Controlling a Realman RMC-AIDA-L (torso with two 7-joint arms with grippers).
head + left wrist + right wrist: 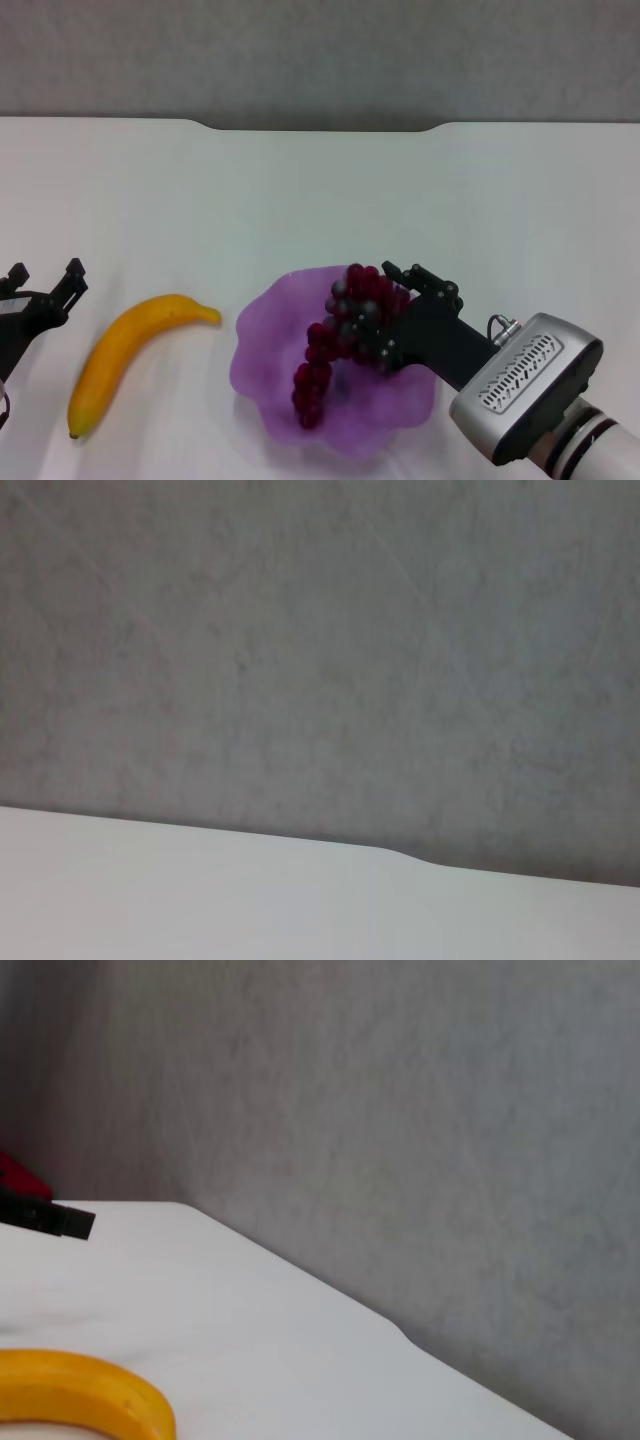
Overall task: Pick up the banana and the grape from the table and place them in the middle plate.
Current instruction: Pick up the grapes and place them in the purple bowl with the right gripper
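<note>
The grape (340, 335) is a dark red bunch. My right gripper (388, 312) is opening at its upper part over the middle plate (265, 335), a translucent purple bowl with a wavy rim. The bunch's lower end hangs down into the plate. The banana (125, 355) lies on the white table (320, 180) to the left of the plate; it also shows in the right wrist view (80, 1390). My left gripper (45, 272) is open and empty at the left edge, just left of the banana and apart from it.
The table's far edge has a notch (320, 127) with a grey wall behind it. The left wrist view shows only table (200, 900) and wall. A bit of red grape (15, 1175) shows at the edge of the right wrist view.
</note>
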